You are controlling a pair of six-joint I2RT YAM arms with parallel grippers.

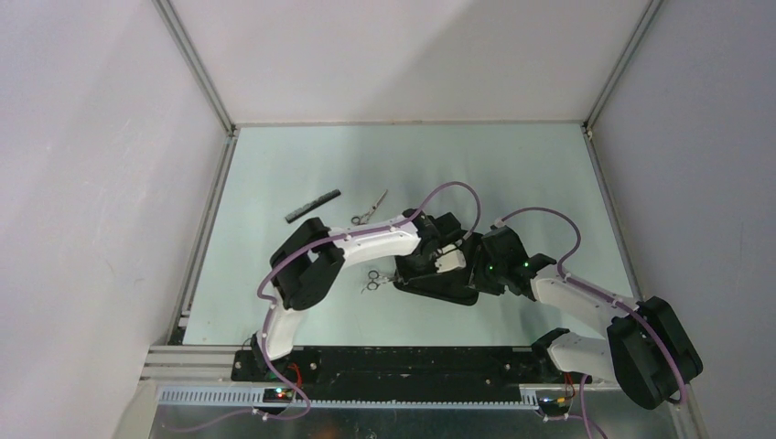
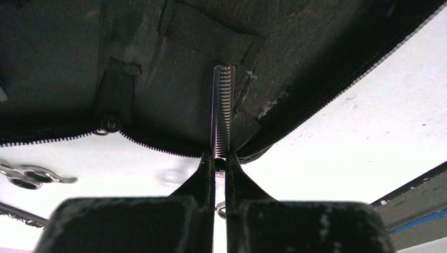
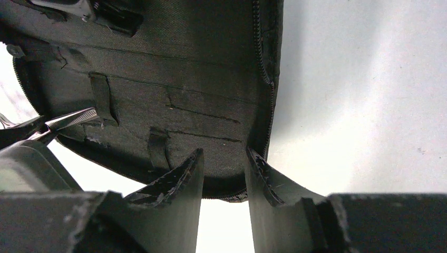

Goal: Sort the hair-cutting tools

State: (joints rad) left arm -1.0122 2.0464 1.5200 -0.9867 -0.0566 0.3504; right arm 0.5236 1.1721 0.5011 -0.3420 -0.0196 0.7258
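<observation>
Left: flat dark straight comb and silver ring-handled scissors lie on the worktop. Centre: left gripper, arm sharply bent, clamps a silver toothed blade over the open black fabric pouch. Right: right gripper, jaws parted, at its rim.

Comb: one, far left. Pouch: one, centre. Scissors: two counted, namely far scissors right of comb, and toothed scissors, probably thinning shears, over pouch.
</observation>
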